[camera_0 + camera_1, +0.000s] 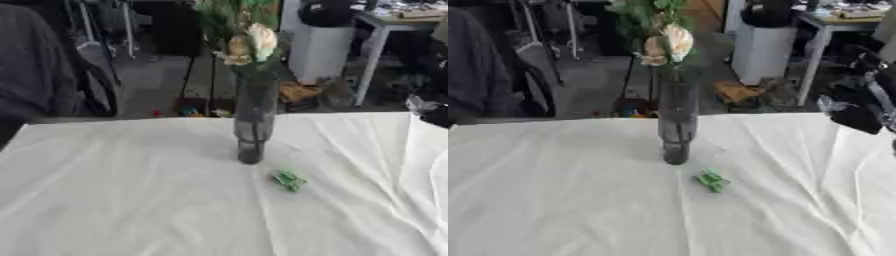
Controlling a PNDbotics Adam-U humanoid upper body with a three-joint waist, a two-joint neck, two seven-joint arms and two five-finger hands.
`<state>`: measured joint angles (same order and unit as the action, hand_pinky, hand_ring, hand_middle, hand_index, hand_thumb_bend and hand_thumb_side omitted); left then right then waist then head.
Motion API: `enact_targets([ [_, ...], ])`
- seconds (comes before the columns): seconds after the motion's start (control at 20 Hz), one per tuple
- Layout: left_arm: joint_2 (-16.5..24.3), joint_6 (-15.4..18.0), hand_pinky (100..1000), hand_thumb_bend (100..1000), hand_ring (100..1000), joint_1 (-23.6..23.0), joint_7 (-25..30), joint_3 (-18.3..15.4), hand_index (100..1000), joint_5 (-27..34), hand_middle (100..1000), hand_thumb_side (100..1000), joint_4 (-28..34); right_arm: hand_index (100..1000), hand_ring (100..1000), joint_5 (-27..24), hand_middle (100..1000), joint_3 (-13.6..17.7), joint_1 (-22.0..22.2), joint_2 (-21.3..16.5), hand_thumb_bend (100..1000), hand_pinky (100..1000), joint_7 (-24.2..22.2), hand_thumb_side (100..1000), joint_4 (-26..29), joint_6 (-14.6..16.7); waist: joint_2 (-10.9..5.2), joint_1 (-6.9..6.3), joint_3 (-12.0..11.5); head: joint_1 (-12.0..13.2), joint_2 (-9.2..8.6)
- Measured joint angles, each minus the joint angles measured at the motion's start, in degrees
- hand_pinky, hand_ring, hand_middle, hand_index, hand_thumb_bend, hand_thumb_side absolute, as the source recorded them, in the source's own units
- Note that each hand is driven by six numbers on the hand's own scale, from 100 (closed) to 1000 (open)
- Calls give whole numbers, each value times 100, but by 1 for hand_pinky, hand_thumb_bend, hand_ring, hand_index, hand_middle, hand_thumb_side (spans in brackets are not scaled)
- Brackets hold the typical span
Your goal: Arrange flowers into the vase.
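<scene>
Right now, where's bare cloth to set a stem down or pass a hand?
Bare cloth spans the whole left side and the near edge. Right of the vase is also free up to the table's right edge. Only crowded spot: the green scrap just near-right of the vase base.

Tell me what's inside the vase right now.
The dark vase holds pale cream flowers with green leaves rising from its mouth. The stems inside show through the dark wall. A small green piece lies on the tablecloth beside it.
</scene>
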<state>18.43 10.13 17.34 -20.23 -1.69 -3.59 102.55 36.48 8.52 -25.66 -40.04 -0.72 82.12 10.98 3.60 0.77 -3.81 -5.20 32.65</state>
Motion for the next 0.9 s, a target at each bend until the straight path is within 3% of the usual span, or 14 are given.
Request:
enact_targets([
  [0.55,0,-4,757,602,660,-19,-4,0,788,0,711,868,-1,914,1000,-1112,1000,138,463,-3,339,1000,-386,683,725,-74,16,-31,32,86,0],
  [0.9,0,-4,757,601,659,-23,-4,-1,788,0,709,870,-1,904,1000,-1824,997,239,626,-4,323,1000,-503,680,894,-184,27,-56,27,100,-4],
])
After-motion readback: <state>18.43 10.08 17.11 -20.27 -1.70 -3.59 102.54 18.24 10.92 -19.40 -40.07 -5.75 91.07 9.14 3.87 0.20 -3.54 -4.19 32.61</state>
